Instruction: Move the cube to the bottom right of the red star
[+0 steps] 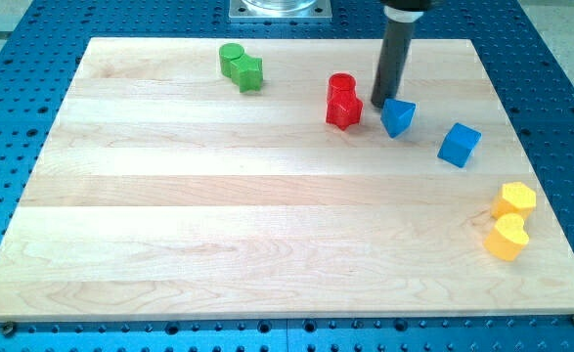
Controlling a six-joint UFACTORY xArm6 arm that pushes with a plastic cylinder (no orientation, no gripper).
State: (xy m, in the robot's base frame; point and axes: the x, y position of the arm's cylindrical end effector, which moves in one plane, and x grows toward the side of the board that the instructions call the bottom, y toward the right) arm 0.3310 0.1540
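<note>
The blue cube (459, 145) lies right of centre on the wooden board (267, 244). The red star (343, 111) lies left of it, touching a red cylinder (341, 86) just above it. A blue triangular block (397, 116) sits between the star and the cube. My tip (382, 104) stands at the upper left edge of the blue triangular block, right of the red star and well left of the cube.
A green cylinder (232, 58) and a green star (248, 73) touch at the top left. A yellow hexagon-like block (514, 199) and a yellow heart (507, 238) lie near the right edge. A metal base plate (280, 10) is at the view's top.
</note>
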